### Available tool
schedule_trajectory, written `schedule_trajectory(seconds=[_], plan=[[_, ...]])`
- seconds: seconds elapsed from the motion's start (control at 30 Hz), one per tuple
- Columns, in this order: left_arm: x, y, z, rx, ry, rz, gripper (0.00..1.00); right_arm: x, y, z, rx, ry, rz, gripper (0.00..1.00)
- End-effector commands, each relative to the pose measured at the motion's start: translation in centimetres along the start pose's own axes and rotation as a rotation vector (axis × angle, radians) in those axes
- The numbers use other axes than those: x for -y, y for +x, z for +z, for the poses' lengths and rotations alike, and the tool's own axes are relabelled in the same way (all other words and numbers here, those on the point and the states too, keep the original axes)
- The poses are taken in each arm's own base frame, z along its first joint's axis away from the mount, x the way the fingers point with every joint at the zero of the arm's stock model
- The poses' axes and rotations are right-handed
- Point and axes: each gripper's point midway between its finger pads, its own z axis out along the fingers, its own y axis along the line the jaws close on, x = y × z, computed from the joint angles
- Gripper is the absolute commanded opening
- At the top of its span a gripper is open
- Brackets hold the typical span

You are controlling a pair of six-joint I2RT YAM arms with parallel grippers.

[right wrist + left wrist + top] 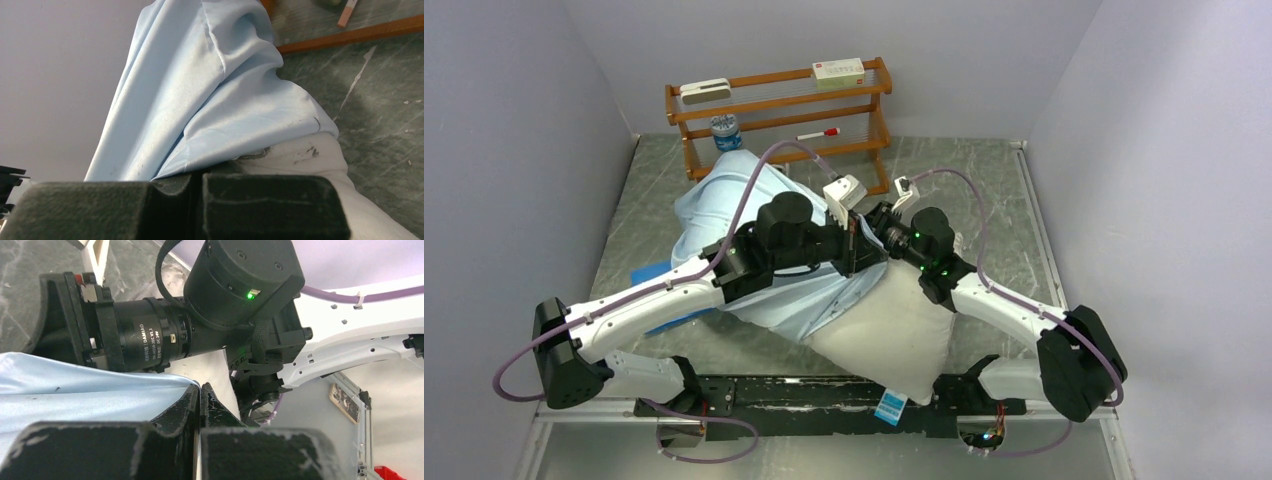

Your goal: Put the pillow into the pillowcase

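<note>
The light-blue pillowcase (724,205) lies crumpled at the table's middle-left and covers the far end of the white pillow (894,335), whose near end sticks out toward the front edge. My left gripper (856,248) is shut on the pillowcase's open edge; the left wrist view shows blue cloth (75,385) pinched between the closed tips (200,390). My right gripper (879,232) sits right beside it, facing it. It is shut (197,175) on the same edge of the pillowcase (210,100), just above the pillow (310,155).
A wooden rack (779,110) stands at the back with a white box (838,70), a marker (817,134) and a bottle (726,132). A flat bright-blue rectangle (649,272) lies under the left arm. Grey walls close in on both sides.
</note>
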Motion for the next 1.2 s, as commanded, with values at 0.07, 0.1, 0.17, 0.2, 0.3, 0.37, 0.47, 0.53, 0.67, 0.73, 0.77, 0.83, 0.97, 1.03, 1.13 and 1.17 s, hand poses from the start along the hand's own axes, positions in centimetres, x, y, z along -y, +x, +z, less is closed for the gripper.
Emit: schedule_trajectory(seconds=[0.07, 0.1, 0.17, 0.2, 0.3, 0.37, 0.47, 0.53, 0.67, 0.73, 0.77, 0.83, 0.97, 1.03, 1.13, 1.17], plan=[[7.2, -1.8, -1.3, 0.078, 0.283, 0.083, 0.06, -0.6, -3.7, 1.2, 0.177, -0.003, -0.015, 0.00], [6.2, -1.8, -1.3, 0.081, 0.229, 0.092, 0.09, -0.2, -3.6, 1.2, 0.172, 0.020, -0.024, 0.00], [3.5, -2.2, -1.6, 0.097, 0.070, 0.091, 0.22, 0.7, -3.9, 0.8, 0.171, 0.070, -0.034, 0.04], [2.1, -2.4, -1.9, 0.102, -0.011, 0.087, 0.30, 1.0, -4.0, 0.5, 0.171, 0.095, -0.041, 0.10], [-0.5, -3.0, -2.9, 0.095, -0.141, 0.099, 0.46, 2.4, -4.7, -1.0, 0.176, 0.207, -0.078, 0.31], [-2.7, -3.3, -3.5, 0.085, -0.244, 0.099, 0.49, 3.5, -5.2, -2.3, 0.184, 0.298, -0.111, 0.40], [-5.8, -3.2, -4.6, 0.056, -0.351, 0.077, 0.52, 4.0, -5.8, -4.0, 0.201, 0.370, -0.143, 0.50], [-7.6, -3.3, -5.3, 0.042, -0.373, 0.047, 0.54, 3.8, -6.1, -4.8, 0.200, 0.389, -0.167, 0.54], [-10.4, -3.0, -6.6, 0.009, -0.410, 0.005, 0.58, 2.5, -7.0, -5.6, 0.181, 0.390, -0.227, 0.64], [-11.1, -2.8, -7.2, -0.008, -0.433, 0.000, 0.60, 1.7, -7.4, -6.0, 0.164, 0.380, -0.275, 0.68], [-11.4, -2.7, -7.6, -0.013, -0.444, -0.004, 0.61, 1.2, -7.3, -6.2, 0.147, 0.372, -0.292, 0.69], [-12.0, -2.7, -8.3, -0.016, -0.469, -0.013, 0.61, 0.3, -7.3, -6.5, 0.130, 0.354, -0.319, 0.71], [-13.9, -2.6, -10.2, -0.014, -0.552, -0.050, 0.62, -2.3, -7.3, -6.5, 0.105, 0.292, -0.364, 0.73], [-15.3, -2.6, -11.4, -0.010, -0.591, -0.080, 0.62, -3.7, -6.9, -6.2, 0.083, 0.257, -0.384, 0.74], [-16.6, -2.6, -12.7, 0.001, -0.617, -0.113, 0.63, -5.9, -5.0, -5.4, 0.017, 0.196, -0.433, 0.74], [-17.0, -2.6, -13.2, 0.004, -0.625, -0.124, 0.62, -6.4, -4.0, -5.2, -0.012, 0.181, -0.462, 0.74]])
